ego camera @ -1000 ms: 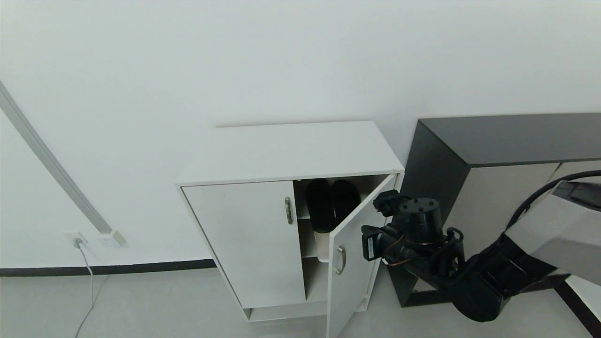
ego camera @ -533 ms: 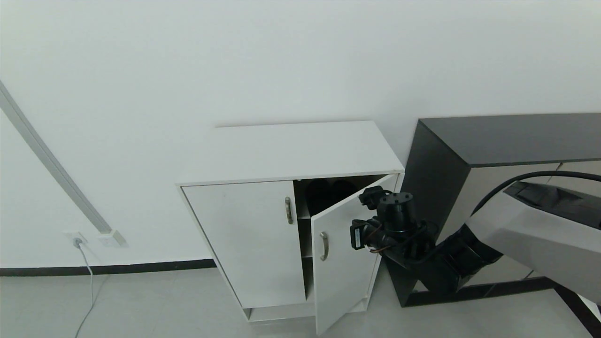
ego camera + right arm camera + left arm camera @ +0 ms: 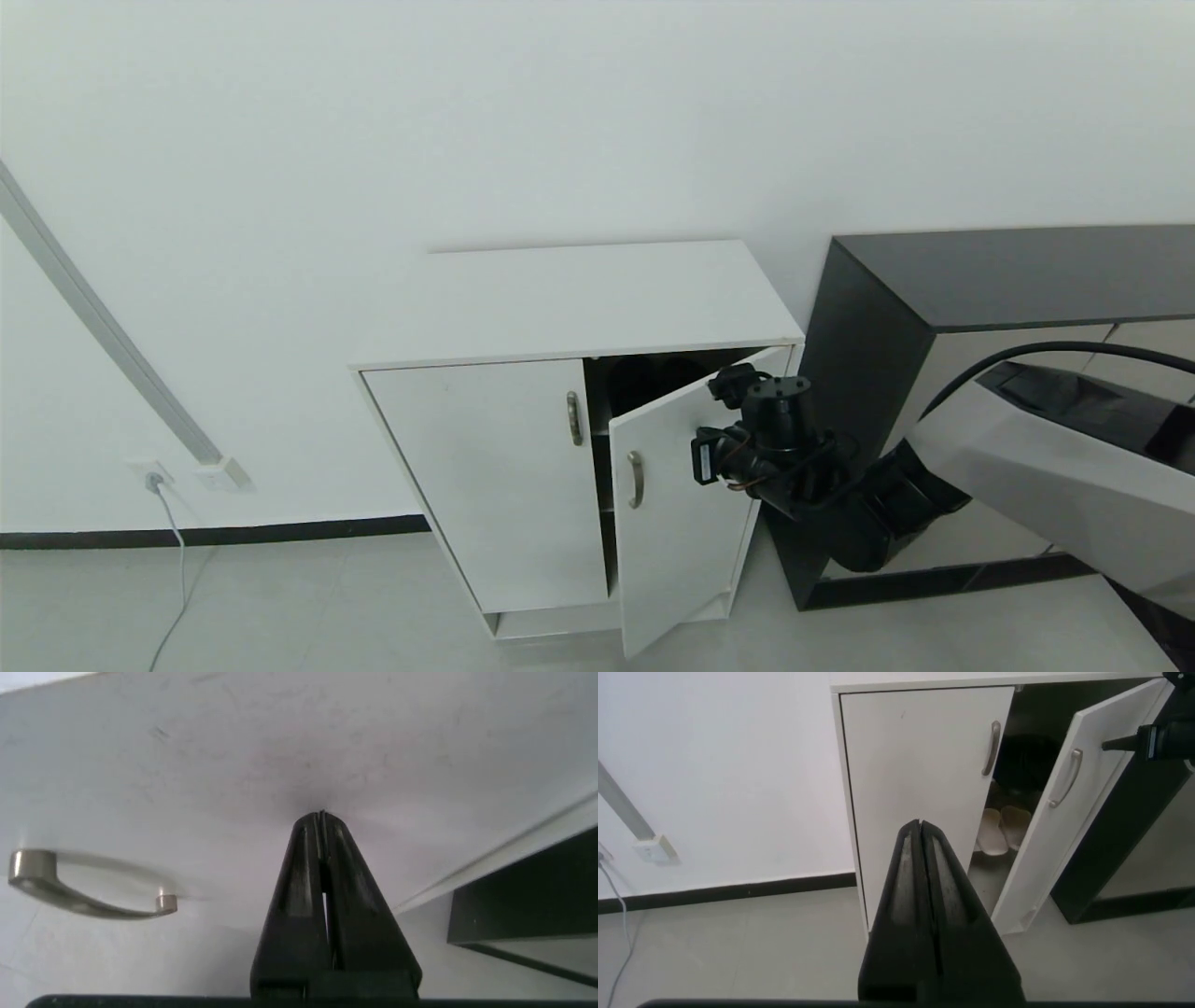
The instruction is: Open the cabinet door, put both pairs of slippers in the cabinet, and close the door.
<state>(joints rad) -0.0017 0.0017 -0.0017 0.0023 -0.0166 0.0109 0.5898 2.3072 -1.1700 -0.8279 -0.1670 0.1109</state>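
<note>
The white cabinet (image 3: 579, 299) stands against the wall with its left door (image 3: 485, 476) closed. Its right door (image 3: 672, 513) stands partly ajar. My right gripper (image 3: 728, 383) is shut, with its tips pressed on the right door's outer face (image 3: 280, 756), close to the handle (image 3: 84, 891). In the gap, the black slippers (image 3: 1029, 758) lie on an upper shelf. The pale slippers (image 3: 1001, 831) lie on a lower shelf. My left gripper (image 3: 920, 826) is shut on nothing and hangs in front of the left door (image 3: 924, 775), well back from it.
A dark cabinet with mirrored fronts (image 3: 990, 280) stands close to the right of the white cabinet. A wall socket with a cable (image 3: 154, 482) sits low on the left wall. Grey floor (image 3: 280, 607) lies open in front.
The right door has swung a good way toward the closed position, with my right gripper moving left against it. The black slippers are now mostly hidden in the head view.
</note>
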